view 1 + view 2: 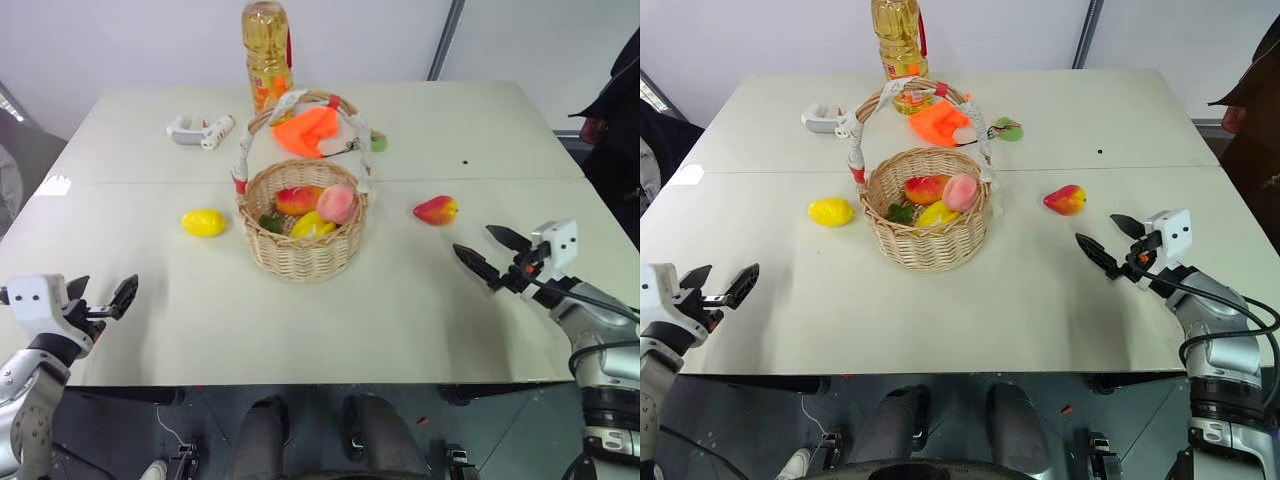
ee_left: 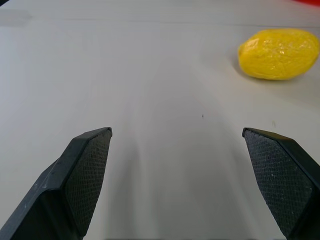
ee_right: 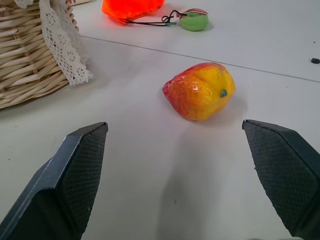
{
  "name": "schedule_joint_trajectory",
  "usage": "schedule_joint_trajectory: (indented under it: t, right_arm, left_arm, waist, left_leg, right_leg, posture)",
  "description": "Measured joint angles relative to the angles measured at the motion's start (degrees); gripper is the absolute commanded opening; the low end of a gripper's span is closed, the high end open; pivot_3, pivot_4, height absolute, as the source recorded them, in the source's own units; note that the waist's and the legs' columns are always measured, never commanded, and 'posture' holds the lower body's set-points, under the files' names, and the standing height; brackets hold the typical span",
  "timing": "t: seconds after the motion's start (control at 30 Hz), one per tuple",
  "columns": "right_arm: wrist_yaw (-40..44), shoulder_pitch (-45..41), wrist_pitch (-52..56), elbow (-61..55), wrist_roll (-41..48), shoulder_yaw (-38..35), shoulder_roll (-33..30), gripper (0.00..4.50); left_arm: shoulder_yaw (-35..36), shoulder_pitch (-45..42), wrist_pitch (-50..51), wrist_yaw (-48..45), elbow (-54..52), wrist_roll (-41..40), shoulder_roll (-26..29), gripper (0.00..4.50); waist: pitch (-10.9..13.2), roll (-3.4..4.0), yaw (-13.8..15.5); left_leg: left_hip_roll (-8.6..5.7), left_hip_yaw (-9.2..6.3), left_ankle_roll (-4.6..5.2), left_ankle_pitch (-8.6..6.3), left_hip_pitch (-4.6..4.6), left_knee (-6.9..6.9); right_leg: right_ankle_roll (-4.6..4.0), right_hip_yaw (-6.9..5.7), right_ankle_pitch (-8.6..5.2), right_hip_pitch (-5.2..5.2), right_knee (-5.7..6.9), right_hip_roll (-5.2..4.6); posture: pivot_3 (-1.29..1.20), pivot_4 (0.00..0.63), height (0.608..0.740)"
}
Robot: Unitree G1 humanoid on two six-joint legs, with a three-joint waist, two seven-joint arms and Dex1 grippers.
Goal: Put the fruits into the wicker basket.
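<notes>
The wicker basket point(image 1: 300, 248) stands mid-table with its taped arched handle up; a pink peach point(image 1: 338, 203), a red-orange fruit point(image 1: 297, 200) and a yellow one lie inside. A yellow lemon point(image 1: 204, 222) rests on the table to the basket's left. A red-and-yellow mango point(image 1: 436, 210) lies to its right. My left gripper point(image 1: 100, 298) hovers open at the table's near left edge, well short of the lemon point(image 2: 278, 53). My right gripper point(image 1: 482, 252) is open near the right edge, pointing toward the mango point(image 3: 200, 91), a short way from it.
An oil bottle point(image 1: 267, 52), a bright orange cloth point(image 1: 308, 131) with a small green tag point(image 3: 194, 21), and a white handheld tool point(image 1: 200, 130) sit behind the basket. A person stands at the far right edge point(image 1: 615, 110). Open tabletop point(image 1: 400, 310) lies in front of the basket.
</notes>
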Motion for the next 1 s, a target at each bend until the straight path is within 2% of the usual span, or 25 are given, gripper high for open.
schedule_joint_trajectory:
  t: [0.33,0.5,0.7,0.83,1.0]
  right_arm:
    - [-0.1,-0.2,-0.6,0.0,0.2,0.0,0.0,4.49]
    - [0.7,-2.0,-0.4,-0.5,0.3,0.4,-0.1,4.49]
    - [3.5,-1.8,3.3,-8.1,1.9,1.0,-2.9,4.49]
    - [6.9,1.5,9.8,-18.0,5.3,2.5,-7.6,4.49]
    - [8.4,0.7,16.5,-28.7,10.4,3.7,-10.3,4.49]
  left_arm:
    - [-1.3,-3.2,0.7,-1.8,0.4,-0.5,0.5,4.50]
    - [-4.7,-6.6,0.5,-3.9,1.6,2.5,4.7,4.50]
    - [-13.0,-13.9,-1.6,-10.3,4.0,9.2,14.4,4.50]
    - [-22.3,-21.5,-6.0,-19.0,11.0,15.7,21.9,4.50]
    - [-31.5,-33.2,-12.3,-27.6,22.7,21.5,23.3,4.50]
  waist:
    - [0.0,0.00,0.0]
    - [0.0,0.00,0.0]
    - [0.0,0.00,0.1]
    - [0.0,0.03,0.1]
    - [0.0,-0.04,-0.1]
  left_leg:
    - [-0.01,0.03,0.00,0.00,0.00,0.01]
    - [-0.01,0.04,0.00,0.00,0.02,0.01]
    - [0.00,0.19,0.00,0.00,0.01,-0.03]
    - [0.00,0.29,0.00,0.00,-0.01,-0.12]
    - [0.10,0.36,0.00,0.00,0.01,-0.12]
  right_leg:
    - [0.01,0.01,0.01,0.00,0.02,0.01]
    - [0.00,0.01,0.01,-0.01,0.07,0.05]
    - [0.06,0.04,-0.02,-0.04,0.05,0.00]
    - [0.10,0.08,-0.05,-0.12,0.07,-0.02]
    - [0.10,0.10,-0.04,-0.13,0.06,0.02]
  posture:
    - [0.00,0.150,0.740]
    - [0.00,0.150,0.740]
    - [0.00,0.150,0.740]
    - [0.00,0.150,0.740]
    - [0.00,0.150,0.740]
